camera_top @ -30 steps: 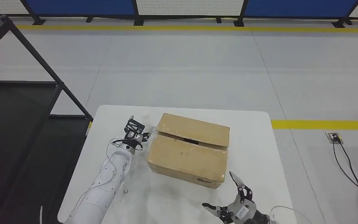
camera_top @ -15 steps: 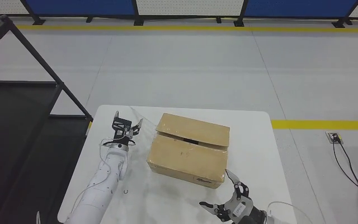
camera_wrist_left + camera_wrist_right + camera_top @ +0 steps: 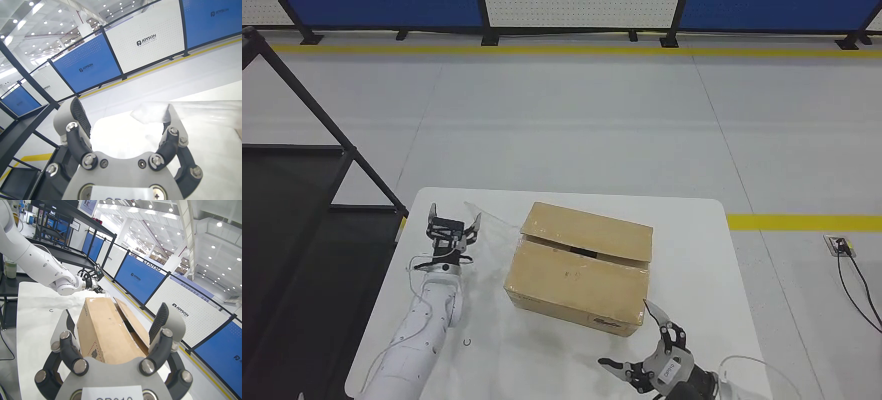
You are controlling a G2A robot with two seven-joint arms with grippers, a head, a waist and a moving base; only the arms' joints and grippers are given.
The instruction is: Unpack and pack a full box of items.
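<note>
Cardboard box (image 3: 580, 268) sits in the middle of the table (image 3: 697, 250), top flaps down but parted along the seam, a dark slit showing between them. Left gripper (image 3: 455, 214) hangs just off the box's left end, by its far corner, jaws spread wide and clamping nothing. One fingertip (image 3: 168, 111) has a clear film strip (image 3: 200, 111) clinging to it (tape, by the look of it), and the strip runs back toward the box. Right gripper (image 3: 627, 337) hovers off the box's near right corner, above the table, jaws splayed wide too, nothing between them; in its wrist view the box lies straight ahead. A small dark ring (image 3: 469, 345) lies on the table off the box's near left side.
</note>
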